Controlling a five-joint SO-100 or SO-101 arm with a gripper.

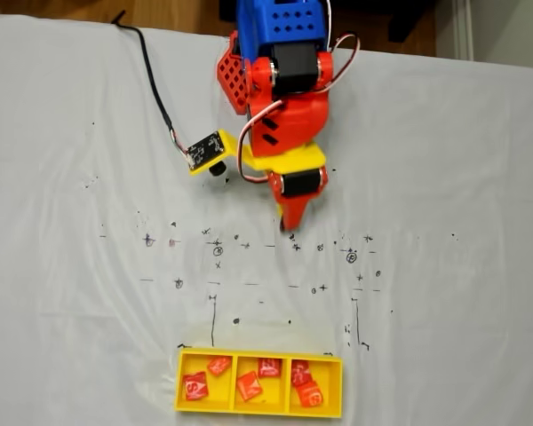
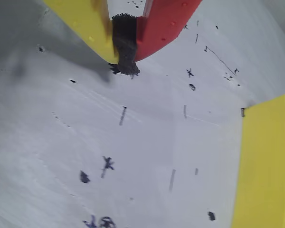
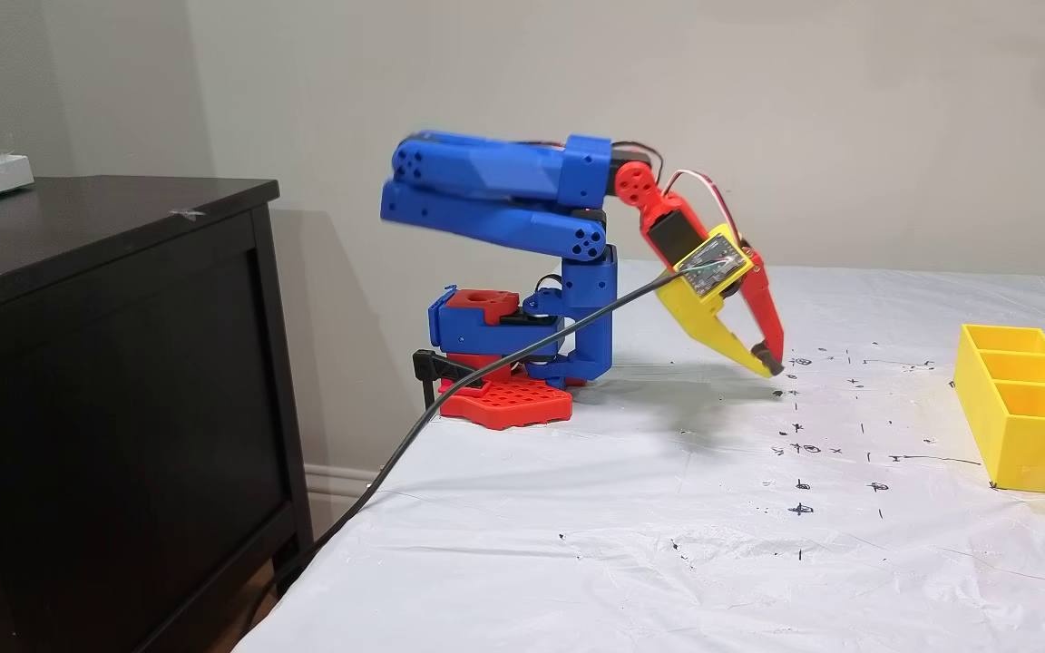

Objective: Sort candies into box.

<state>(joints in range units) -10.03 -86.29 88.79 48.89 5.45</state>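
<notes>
Box cut by right and bottom edges in wrist view, down-right of fingers. Candies too small; marks unreadable. Fingers' bases cut by top edge.

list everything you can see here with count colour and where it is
candies: six, red and orange; two per compartment of the box
box: one, yellow, three compartments; near table edge in a fixed view
table cover: one, white with black pen marks; over the table
cabinet: one, dark; beside the table
cable: one, black; running to the arm's wrist
arm: one, blue and red; folded over its base
end effector: one, yellow and red fingers, shut, empty; tip low over the cover
</notes>
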